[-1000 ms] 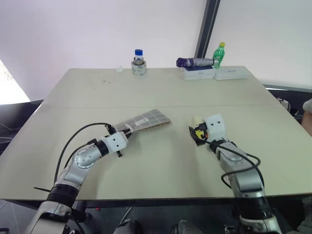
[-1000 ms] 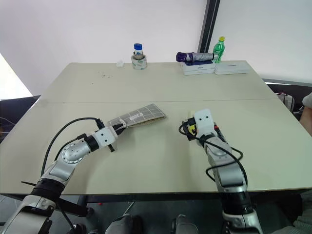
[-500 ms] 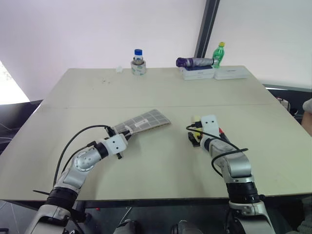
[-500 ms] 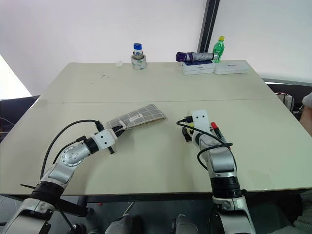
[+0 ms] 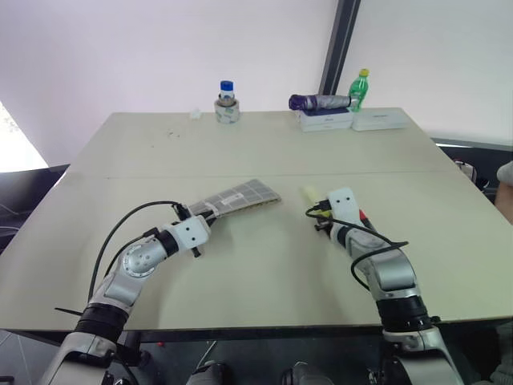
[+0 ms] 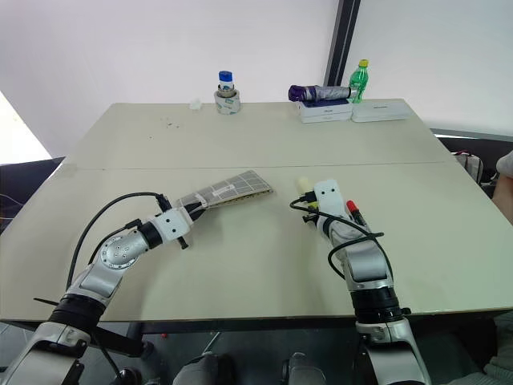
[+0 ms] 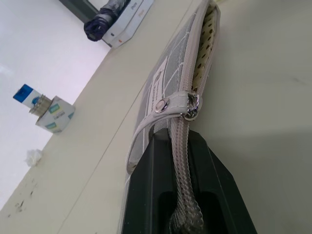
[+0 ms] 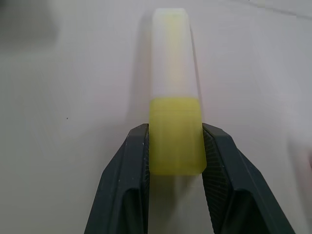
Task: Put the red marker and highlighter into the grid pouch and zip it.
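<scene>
Your grid pouch [image 5: 237, 196] lies on the table [image 5: 264, 144], its zipper end clamped in your left gripper [image 7: 183, 161]. Your right gripper [image 8: 175, 161] pinches the highlighter [image 8: 173, 97], cream end forward. The red marker [image 6: 353, 210] lies just beside that gripper's right.

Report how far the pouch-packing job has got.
Nothing is packed yet. The left gripper is shut on the grid pouch, whose zipper is open. The right gripper is shut on the highlighter on the table. The red marker lies beside it. Both items and zipping remain.
</scene>
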You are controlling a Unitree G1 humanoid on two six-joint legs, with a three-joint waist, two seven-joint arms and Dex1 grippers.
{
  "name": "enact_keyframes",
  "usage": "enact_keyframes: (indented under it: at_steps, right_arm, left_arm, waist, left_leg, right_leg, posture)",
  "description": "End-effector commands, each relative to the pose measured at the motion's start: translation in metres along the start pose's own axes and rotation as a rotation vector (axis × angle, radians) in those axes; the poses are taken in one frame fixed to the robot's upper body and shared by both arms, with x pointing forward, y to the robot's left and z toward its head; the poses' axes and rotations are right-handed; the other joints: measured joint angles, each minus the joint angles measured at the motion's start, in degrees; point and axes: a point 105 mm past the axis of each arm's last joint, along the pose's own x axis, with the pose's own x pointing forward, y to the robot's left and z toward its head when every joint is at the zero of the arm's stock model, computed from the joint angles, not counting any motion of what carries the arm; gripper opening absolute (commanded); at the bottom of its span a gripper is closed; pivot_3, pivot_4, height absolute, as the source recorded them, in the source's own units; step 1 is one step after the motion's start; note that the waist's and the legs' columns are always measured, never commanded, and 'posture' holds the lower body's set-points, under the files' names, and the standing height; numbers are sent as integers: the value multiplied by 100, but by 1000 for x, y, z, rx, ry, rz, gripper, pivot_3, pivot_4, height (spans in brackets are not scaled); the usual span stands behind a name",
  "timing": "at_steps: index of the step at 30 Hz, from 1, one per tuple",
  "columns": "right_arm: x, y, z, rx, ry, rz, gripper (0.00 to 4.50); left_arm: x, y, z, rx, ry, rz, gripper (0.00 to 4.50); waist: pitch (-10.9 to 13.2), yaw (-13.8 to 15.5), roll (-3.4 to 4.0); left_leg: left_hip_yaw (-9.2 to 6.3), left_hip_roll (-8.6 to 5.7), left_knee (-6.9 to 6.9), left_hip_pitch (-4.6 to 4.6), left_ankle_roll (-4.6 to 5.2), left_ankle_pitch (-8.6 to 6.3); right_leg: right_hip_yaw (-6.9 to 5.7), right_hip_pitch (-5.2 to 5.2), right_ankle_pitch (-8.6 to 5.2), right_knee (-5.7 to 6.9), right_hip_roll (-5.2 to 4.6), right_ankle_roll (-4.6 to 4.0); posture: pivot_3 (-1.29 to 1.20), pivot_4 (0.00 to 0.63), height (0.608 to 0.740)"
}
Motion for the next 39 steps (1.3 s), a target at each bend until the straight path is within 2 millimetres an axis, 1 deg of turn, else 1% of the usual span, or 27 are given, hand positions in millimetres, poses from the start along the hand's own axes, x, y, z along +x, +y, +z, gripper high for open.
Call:
enact_keyframes:
  at_steps: [1,2,4,7,9,14,16,18,21,23,26,29,32,36,39]
  right_arm:
    - [-14,17,48,-50,-218,178,885]
    - [-20,26,54,-74,-256,257,885]
    - [-31,41,60,-107,-296,382,885]
    - [-56,64,60,-145,-316,606,885]
    - [-66,72,58,-179,-324,689,885]
    - [-58,71,48,-251,-273,658,885]
    - [-49,64,42,-306,-245,597,885]
    - [-41,56,40,-310,-237,540,885]
    - [-38,53,39,-329,-244,513,885]
    - [-37,52,38,-338,-251,514,885]
    - [-40,49,43,-306,-281,513,885]
    - [-56,54,47,-244,-320,607,885]
    - [-65,58,39,-247,-306,669,885]
    - [-62,58,33,-284,-289,658,885]
    - [-55,54,31,-279,-263,618,885]
  left_arm:
    - [1,10,10,18,-37,33,0]
    - [2,9,10,20,-40,25,0]
    - [2,9,11,22,-44,18,0]
    - [4,10,12,22,-46,17,0]
    - [5,12,12,21,-49,17,0]
    - [8,17,16,4,-65,31,0]
    - [8,18,18,-2,-74,31,0]
    - [7,17,20,-9,-83,24,0]
    - [7,16,23,-19,-91,21,0]
    - [7,16,23,-32,-92,27,0]
    - [7,17,22,-36,-85,30,0]
    - [7,19,19,-37,-74,35,0]
    - [7,20,19,-37,-72,38,0]
    - [9,20,20,-36,-76,37,0]
    - [9,19,21,-38,-79,35,0]
  waist:
    - [0,1,0]
    - [0,2,0]
    - [0,3,0]
    - [0,20,-1]
    - [1,35,-2]
    - [2,32,-5]
    - [3,31,-6]
    - [3,31,-6]
    - [3,30,-6]
    - [3,30,-6]
    - [3,32,-6]
    - [3,42,-6]
    - [3,41,-6]
    - [4,35,-7]
    - [3,34,-7]
  left_leg:
    - [0,0,0,0,3,-2]
    - [0,0,0,0,13,-8]
    - [0,0,-1,0,16,-10]
    - [-2,1,-1,0,18,-11]
    - [-4,0,1,0,20,-12]
    - [-4,0,5,0,25,-15]
    - [-4,0,5,0,25,-15]
    - [-3,0,5,0,24,-15]
    - [-1,-1,5,0,19,-11]
    - [0,-1,5,0,13,-8]
    - [0,-1,5,0,13,-8]
    - [-1,-1,5,0,14,-8]
    - [-2,0,5,0,19,-12]
    - [-2,-1,5,0,24,-14]
    - [-3,0,5,0,24,-14]
  right_leg:
    - [0,0,0,-1,0,0]
    - [0,0,0,-1,0,0]
    - [0,-1,0,-1,1,0]
    - [0,0,0,-1,1,0]
    - [0,2,0,-3,0,0]
    - [0,3,0,-3,-1,0]
    - [0,2,0,-3,-1,-1]
    - [0,2,0,-4,-1,-1]
    - [0,2,0,-3,-1,0]
    - [0,1,0,-3,0,0]
    - [0,2,0,-3,0,0]
    - [0,2,0,-4,0,0]
    - [0,3,0,-5,0,0]
    - [0,3,0,-6,0,0]
    - [0,3,0,-5,1,0]
  posture:
    - [0,150,740]
    - [0,150,740]
    - [0,150,740]
    - [0,150,740]
    - [0,150,740]
    - [0,150,740]
    - [0,150,740]
    - [0,150,740]
    - [0,150,740]
    - [0,150,740]
    - [0,150,740]
    - [0,150,740]
    - [0,150,740]
    - [0,150,740]
    - [0,150,740]
